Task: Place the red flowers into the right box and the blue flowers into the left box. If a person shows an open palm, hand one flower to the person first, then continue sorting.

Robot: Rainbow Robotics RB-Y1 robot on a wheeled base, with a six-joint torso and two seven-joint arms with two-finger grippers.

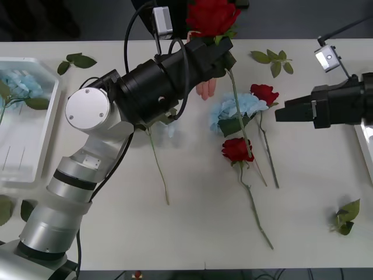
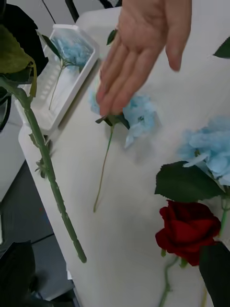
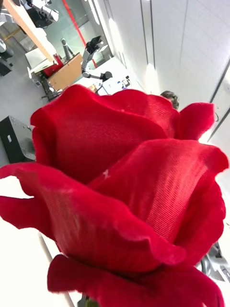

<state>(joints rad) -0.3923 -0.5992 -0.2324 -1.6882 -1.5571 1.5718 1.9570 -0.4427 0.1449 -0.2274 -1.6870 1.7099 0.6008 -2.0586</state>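
left gripper [image 1: 217, 51] fingers clamped on red rose [image 1: 213, 16] above open palm [image 2: 139, 53], right gripper [image 1: 284, 111] fingers unclear

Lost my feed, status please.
Left gripper holds red rose up at far edge. Open palm waiting beside it. Right gripper moving, open, right side. Nothing blocking.

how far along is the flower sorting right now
Done: one blue flower lies in the left box. In hand: the left tool holds a red rose up by the person's open palm. Left: two red roses and two blue flowers on the table.
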